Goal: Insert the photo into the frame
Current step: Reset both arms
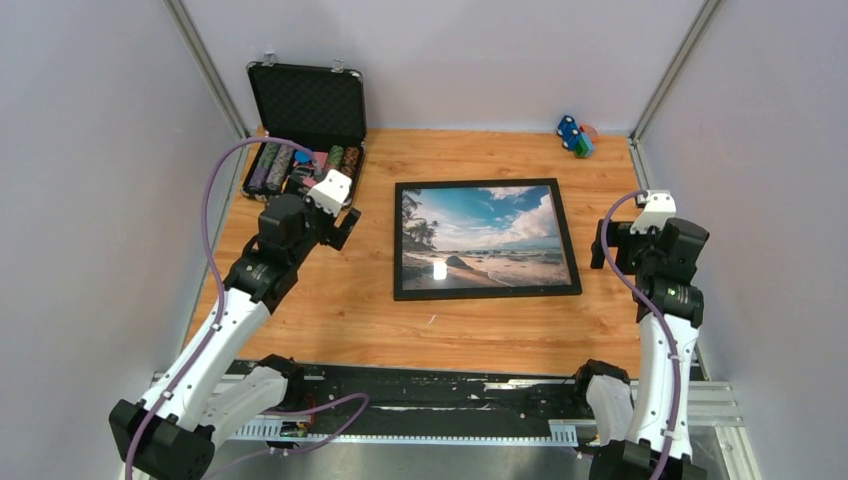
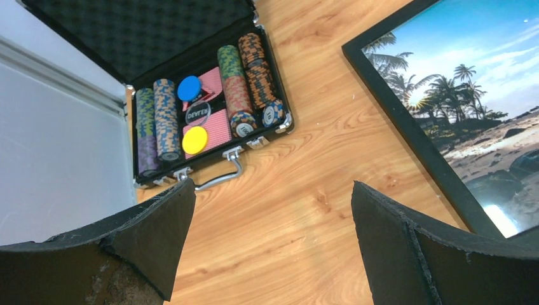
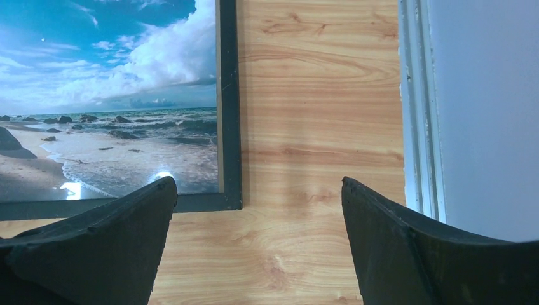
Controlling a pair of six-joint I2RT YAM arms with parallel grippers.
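Observation:
The frame (image 1: 486, 294) lies flat in the middle of the table with its black face up. The photo (image 1: 484, 238), a glossy beach print, shows inside it with a light glare near its lower left. The frame's left edge (image 2: 413, 127) and the photo (image 2: 483, 82) show in the left wrist view; the frame's near right corner (image 3: 229, 127) and the photo (image 3: 108, 95) show in the right wrist view. My left gripper (image 1: 345, 225) is open and empty, left of the frame. My right gripper (image 1: 605, 245) is open and empty, right of the frame.
An open black chip case (image 1: 305, 150) with stacked poker chips stands at the back left, also seen in the left wrist view (image 2: 210, 101). Small coloured toys (image 1: 577, 135) lie at the back right. Grey walls enclose the table on three sides.

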